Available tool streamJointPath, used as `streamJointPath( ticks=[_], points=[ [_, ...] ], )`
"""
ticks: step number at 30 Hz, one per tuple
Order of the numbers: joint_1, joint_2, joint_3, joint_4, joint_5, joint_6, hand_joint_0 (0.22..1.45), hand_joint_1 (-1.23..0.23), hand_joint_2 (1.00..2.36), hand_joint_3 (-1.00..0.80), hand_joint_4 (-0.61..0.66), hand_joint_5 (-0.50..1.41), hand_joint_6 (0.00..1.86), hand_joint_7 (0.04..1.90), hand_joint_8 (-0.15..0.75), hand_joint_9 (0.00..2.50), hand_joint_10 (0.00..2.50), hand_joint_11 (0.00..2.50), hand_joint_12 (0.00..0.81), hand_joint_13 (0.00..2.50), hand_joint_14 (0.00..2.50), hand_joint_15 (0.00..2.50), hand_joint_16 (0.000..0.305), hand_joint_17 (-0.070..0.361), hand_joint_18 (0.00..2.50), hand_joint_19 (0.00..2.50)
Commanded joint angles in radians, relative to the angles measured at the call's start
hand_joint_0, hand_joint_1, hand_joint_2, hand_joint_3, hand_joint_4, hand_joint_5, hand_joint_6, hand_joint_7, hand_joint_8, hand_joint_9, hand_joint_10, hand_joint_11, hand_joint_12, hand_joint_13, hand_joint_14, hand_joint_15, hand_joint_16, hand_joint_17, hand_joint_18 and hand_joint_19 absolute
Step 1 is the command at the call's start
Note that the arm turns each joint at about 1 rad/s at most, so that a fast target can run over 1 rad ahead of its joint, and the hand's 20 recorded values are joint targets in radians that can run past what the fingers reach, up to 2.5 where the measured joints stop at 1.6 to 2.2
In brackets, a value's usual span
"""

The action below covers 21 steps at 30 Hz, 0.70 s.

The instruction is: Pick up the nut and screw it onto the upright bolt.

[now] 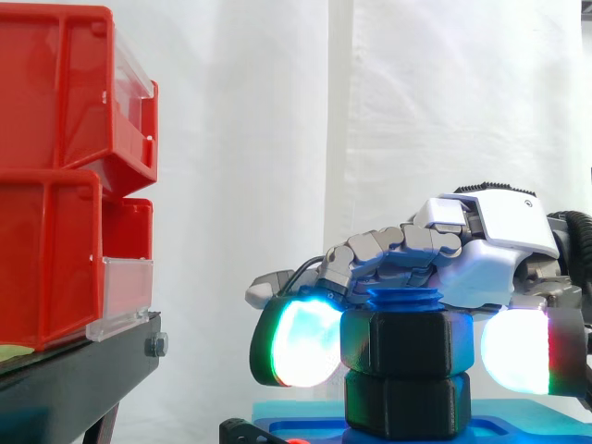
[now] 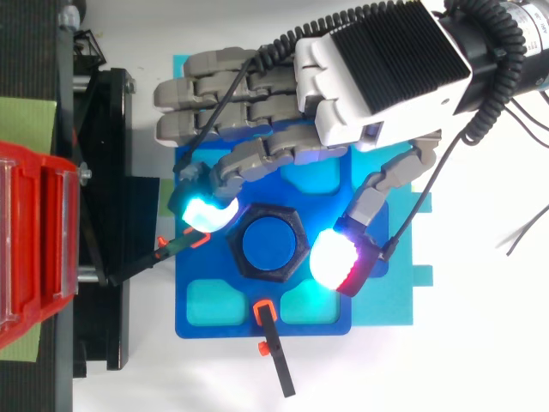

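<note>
A black hex nut (image 1: 407, 339) sits on the upright blue bolt (image 2: 272, 243), whose threaded top (image 1: 404, 298) sticks out just above it. Below it a second black hex piece (image 1: 407, 404) rests on the blue base plate (image 2: 206, 318). My hand (image 2: 377, 77) reaches in from the right and hovers over the bolt, palm down. One glowing fingertip (image 2: 204, 213) is at the nut's left side and the thumb pad (image 2: 337, 257) at its right side, with gaps between, so the nut is not gripped. The other fingers stretch out to the left, clear of the nut.
Red bins (image 1: 55, 185) stand stacked on a black stand (image 1: 83, 370) at the left, close to the outstretched fingers. Black clamps with orange tips (image 2: 274, 352) hold the base plate at its front and left edges. A teal sheet (image 2: 403, 300) lies under the plate.
</note>
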Motion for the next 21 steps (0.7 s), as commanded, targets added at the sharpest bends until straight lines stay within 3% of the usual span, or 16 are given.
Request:
streamJointPath(
  ticks=[1,21],
  points=[
    [0.0,0.0,0.0,0.0,0.0,0.0,0.34,-0.64,1.0,-0.5,0.06,-0.3,0.5,0.61,0.217,0.0,0.0,0.0,0.374,0.0,0.0,0.0,0.057,0.129,0.0,0.0],
    [0.0,0.0,0.0,-0.009,-0.003,0.003,0.34,-0.67,1.0,-0.5,-0.02,-0.3,0.5,0.56,0.207,0.0,0.0,0.0,0.363,0.0,0.0,0.0,0.057,0.128,0.0,0.0]
  ],
)
